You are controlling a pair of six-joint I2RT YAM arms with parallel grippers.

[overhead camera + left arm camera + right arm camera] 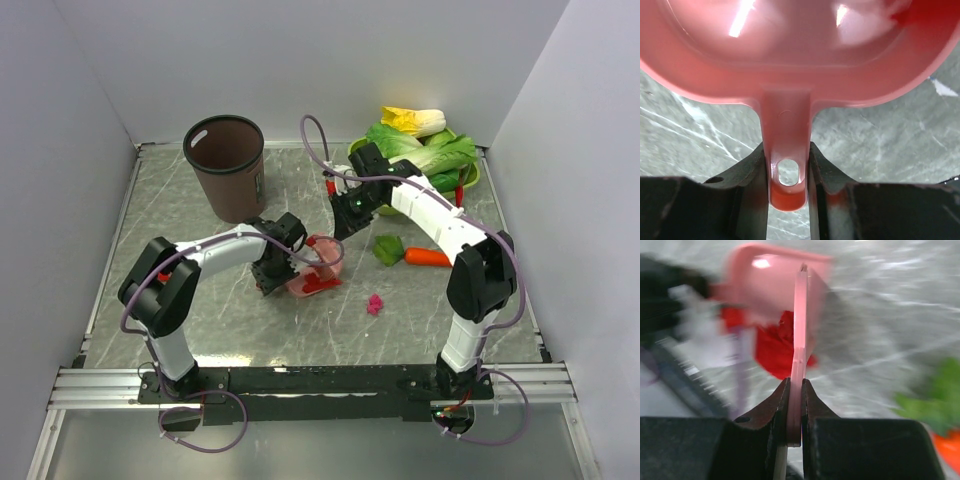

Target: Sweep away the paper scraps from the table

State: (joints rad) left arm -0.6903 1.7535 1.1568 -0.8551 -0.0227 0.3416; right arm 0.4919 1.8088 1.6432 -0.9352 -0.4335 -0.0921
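Top view: left arm [215, 248] reaches from lower left toward frame centre, elbow bent, with the left gripper [272, 268] clamped on the handle of the pink dustpan [790, 80]. The right arm [440, 225] rises from lower right and folds back toward centre. Its right gripper [346, 220] points down-left, jaws pinched on a thin pink tool [801, 315] seen edge-on.

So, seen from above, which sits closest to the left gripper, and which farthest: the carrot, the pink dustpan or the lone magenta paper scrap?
1. Pink dustpan: held by the left gripper itself.
2. Magenta paper scrap: to the right, nearer the arm bases.
3. Carrot: farthest right.
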